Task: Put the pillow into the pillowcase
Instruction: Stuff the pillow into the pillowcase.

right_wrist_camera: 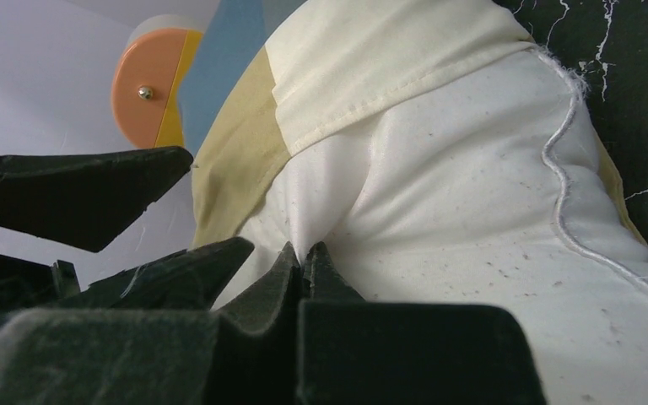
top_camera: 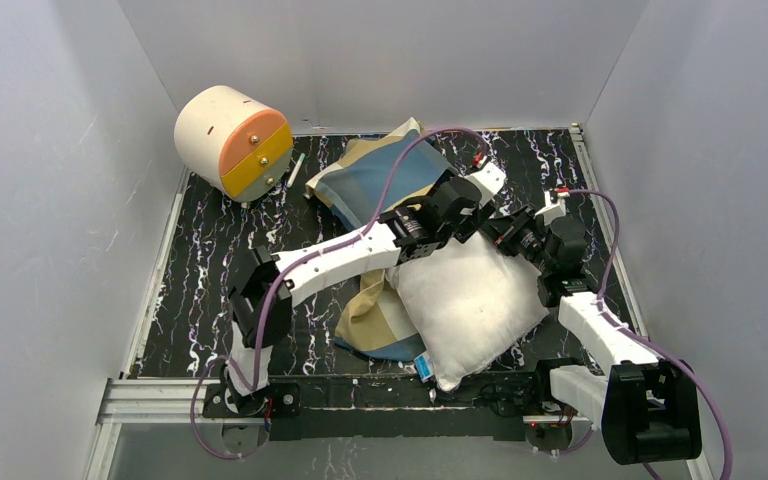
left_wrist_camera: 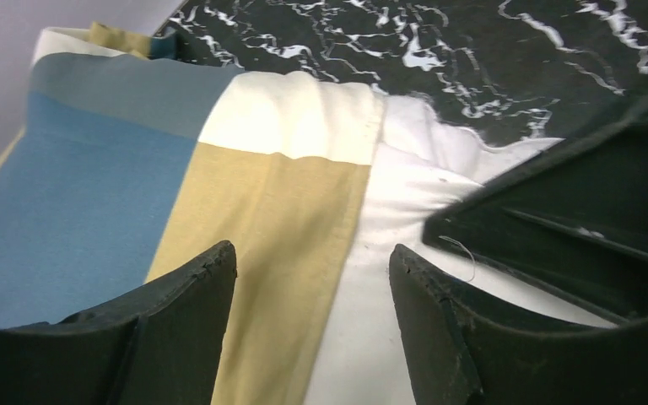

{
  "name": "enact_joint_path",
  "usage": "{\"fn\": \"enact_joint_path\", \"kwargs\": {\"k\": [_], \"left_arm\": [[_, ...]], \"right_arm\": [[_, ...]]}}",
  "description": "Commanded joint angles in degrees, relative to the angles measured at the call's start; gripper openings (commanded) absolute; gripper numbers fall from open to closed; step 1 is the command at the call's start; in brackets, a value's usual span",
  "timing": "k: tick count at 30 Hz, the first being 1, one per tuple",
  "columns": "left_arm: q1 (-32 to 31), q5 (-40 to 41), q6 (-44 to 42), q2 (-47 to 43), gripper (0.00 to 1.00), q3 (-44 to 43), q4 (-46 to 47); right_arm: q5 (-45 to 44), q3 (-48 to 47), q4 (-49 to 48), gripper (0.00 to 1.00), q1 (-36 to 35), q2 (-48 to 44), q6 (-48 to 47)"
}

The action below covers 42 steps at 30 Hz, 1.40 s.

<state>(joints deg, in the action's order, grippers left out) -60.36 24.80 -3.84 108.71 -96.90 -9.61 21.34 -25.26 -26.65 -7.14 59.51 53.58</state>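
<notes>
The white pillow (top_camera: 470, 300) lies at the front middle of the table, its far end tucked under the hem of the pillowcase (top_camera: 375, 170), a cover of blue, tan and cream blocks. More of that cover shows under the pillow's left side. My left gripper (left_wrist_camera: 312, 266) hangs open just above the pillowcase's tan and cream hem (left_wrist_camera: 287, 194), with the pillow (left_wrist_camera: 405, 211) beside it and nothing between its fingers. My right gripper (right_wrist_camera: 304, 251) is shut, pinching a fold of the pillow (right_wrist_camera: 472, 219) near the pillowcase mouth (right_wrist_camera: 354, 76). Both grippers meet near the pillow's far edge (top_camera: 490, 228).
A cream cylinder with an orange and yellow face (top_camera: 232, 140) stands at the back left, beside a small pen-like object (top_camera: 296, 168). The black marbled table top (top_camera: 210, 270) is fenced by white walls on three sides. The left arm (top_camera: 340, 258) crosses over the pillowcase.
</notes>
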Motion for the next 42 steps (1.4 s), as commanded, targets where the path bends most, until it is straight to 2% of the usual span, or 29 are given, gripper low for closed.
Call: {"fn": "enact_joint_path", "kwargs": {"k": [1,8,13,15,18,21,25,28,31,35,38,40,42], "left_arm": [[0.1,8.82,-7.4,3.75,0.66,-4.1,-2.52],[2.02,12.85,-10.06,9.43,0.68,-6.37,1.63],[2.26,12.71,-11.09,10.03,0.59,-7.92,5.99],[2.06,9.25,-10.51,9.79,0.46,-10.16,6.22],[1.07,4.17,-9.37,9.59,0.0,-13.45,5.9],[-0.55,-0.54,-4.62,9.13,0.0,-17.96,1.34],[-4.08,-7.77,2.81,5.46,0.0,-16.79,3.31],[-5.99,-13.2,11.38,4.24,0.0,-16.21,5.55],[-7.49,-17.84,19.09,2.35,0.0,-12.39,11.64],[-9.26,-19.48,25.73,-1.18,0.0,-6.31,19.25],[-9.45,-17.91,26.9,-2.96,0.0,-4.82,20.75],[-8.92,-14.5,24.92,-3.51,0.0,-4.48,18.99],[-6.72,-13.52,24.14,-3.42,0.0,-4.36,16.58]], "right_arm": [[0.4,-0.79,-2.24,0.01,0.0,-1.15,-0.58],[1.08,-0.24,-1.66,0.01,0.0,-1.33,-0.35],[1.8,1.52,-3.21,0.01,-0.18,-1.17,0.91],[2.29,2.73,-5.15,0.01,-0.63,-0.38,2.07],[2.23,4.55,-7.49,0.01,-1.28,0.16,4.44],[2.61,4.87,-10.19,0.01,-1.3,-0.66,5.75],[-2.23,5.1,-17.83,0.01,-1.94,-0.22,9.16],[-10.6,2.63,-23.51,0.01,-3.74,2.95,10.4],[-23.02,-0.78,-25.06,0.01,-7.0,5.66,8.91],[-32.44,-3.8,-26.61,0.01,-8.3,8.77,9.43],[-38.42,-3.51,-25.49,0.01,-8.42,9.89,11.44],[-37.78,-3.79,-25.49,0.01,-8.4,10.75,8.03],[-33.58,-4.06,-22.93,0.02,-8.42,9.94,2.82]]}}
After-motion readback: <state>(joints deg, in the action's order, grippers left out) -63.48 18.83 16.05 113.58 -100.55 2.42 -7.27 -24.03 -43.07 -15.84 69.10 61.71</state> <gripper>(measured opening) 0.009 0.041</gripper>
